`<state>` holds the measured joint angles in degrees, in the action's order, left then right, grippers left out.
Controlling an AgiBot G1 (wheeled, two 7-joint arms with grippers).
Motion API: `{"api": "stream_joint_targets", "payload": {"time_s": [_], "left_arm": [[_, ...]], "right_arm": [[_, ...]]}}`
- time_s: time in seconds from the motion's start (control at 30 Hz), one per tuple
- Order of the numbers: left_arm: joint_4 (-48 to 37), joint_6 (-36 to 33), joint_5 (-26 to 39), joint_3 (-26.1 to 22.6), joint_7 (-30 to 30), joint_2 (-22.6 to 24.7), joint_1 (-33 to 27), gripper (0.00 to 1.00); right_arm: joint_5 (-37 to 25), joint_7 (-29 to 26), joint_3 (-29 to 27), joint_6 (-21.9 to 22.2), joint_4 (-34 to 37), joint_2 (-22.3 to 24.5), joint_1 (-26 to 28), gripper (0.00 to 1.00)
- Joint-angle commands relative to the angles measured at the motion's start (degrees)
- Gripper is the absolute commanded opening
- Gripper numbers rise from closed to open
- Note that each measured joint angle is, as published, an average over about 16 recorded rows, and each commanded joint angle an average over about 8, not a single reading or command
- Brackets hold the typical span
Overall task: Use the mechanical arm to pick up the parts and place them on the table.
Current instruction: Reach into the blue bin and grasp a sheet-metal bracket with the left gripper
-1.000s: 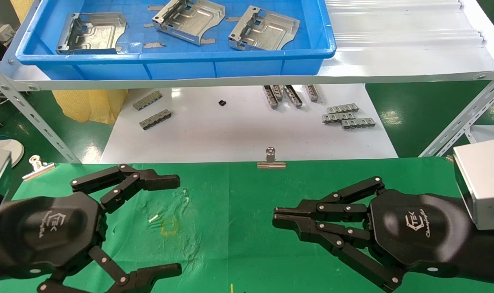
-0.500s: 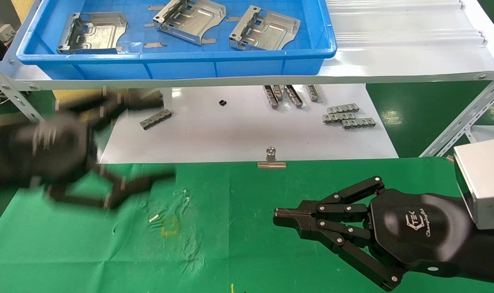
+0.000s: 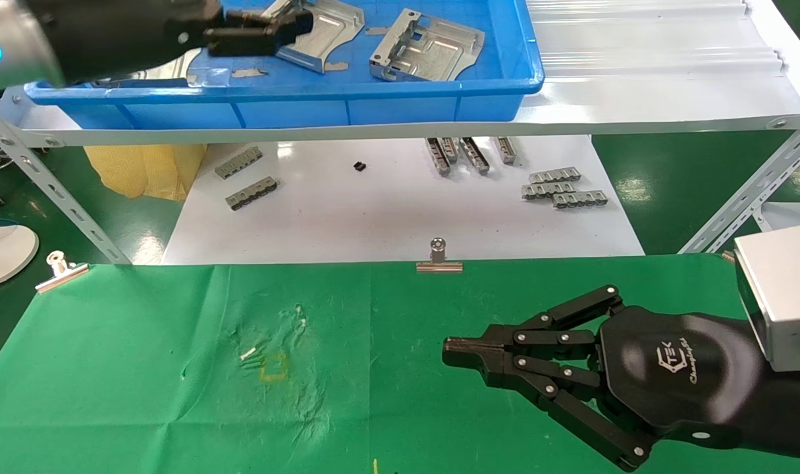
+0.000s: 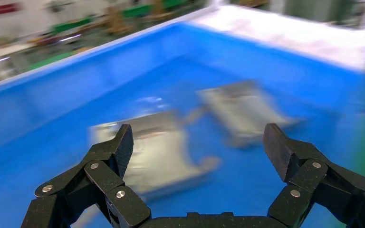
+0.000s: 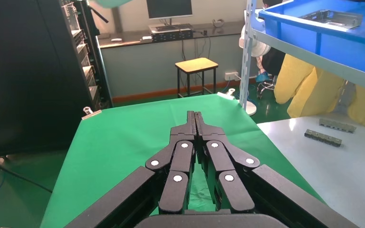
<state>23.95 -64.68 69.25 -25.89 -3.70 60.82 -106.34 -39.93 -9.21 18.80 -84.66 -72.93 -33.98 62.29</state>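
Left gripper (image 4: 197,147), jaws wide, hovers over the blue tray (image 3: 347,105) with two parts (image 4: 164,152) just ahead. Recommend: centre on the nearer plate, straddle its flanges, descend squarely. Right gripper (image 3: 447,351), fingers together, parked over the desk (image 3: 143,395).

A glossy green floor (image 3: 669,178) surrounds the rack, with a wooden stool (image 5: 197,65) before a pale wall.

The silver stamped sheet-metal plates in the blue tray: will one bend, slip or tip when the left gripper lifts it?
The silver stamped sheet-metal plate probably stays stiff: its bent flanges and embossed channels brace it. Its bare shiny metal may slip between the black fingers of the open left gripper. With cutouts and one curved-cut side, it may tilt if gripped off-centre.
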Motion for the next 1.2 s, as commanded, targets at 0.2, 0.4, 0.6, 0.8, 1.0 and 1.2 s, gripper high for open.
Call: {"api": "stream_joint_targets", "payload": {"time_s": [0.2,0.4,0.6,0.8,1.0,1.2], "left_arm": [[-12.7,10.3,3.8,-1.3,4.3,6.3,-6.0,1.00],[-18.0,13.7,4.4,-1.5,6.4,8.4,-8.4,1.00],[-20.8,15.5,4.4,-1.4,7.8,9.4,-9.2,1.00],[-22.5,17.0,4.0,-1.1,8.2,10.1,-9.6,1.00],[-23.8,16.7,4.1,-1.2,7.1,11.0,-9.9,0.29],[-24.9,16.8,5.1,-1.9,5.1,11.8,-10.3,0.00]], "right_arm": [[0.0,0.0,0.0,0.0,0.0,0.0,0.0,0.00],[0.0,0.0,0.0,0.0,0.0,0.0,0.0,0.22],[0.0,0.0,0.0,0.0,0.0,0.0,0.0,0.97],[0.0,0.0,0.0,0.0,0.0,0.0,0.0,1.00],[0.0,0.0,0.0,0.0,0.0,0.0,0.0,1.00],[0.0,0.0,0.1,0.0,0.0,0.0,0.0,1.00]]}}
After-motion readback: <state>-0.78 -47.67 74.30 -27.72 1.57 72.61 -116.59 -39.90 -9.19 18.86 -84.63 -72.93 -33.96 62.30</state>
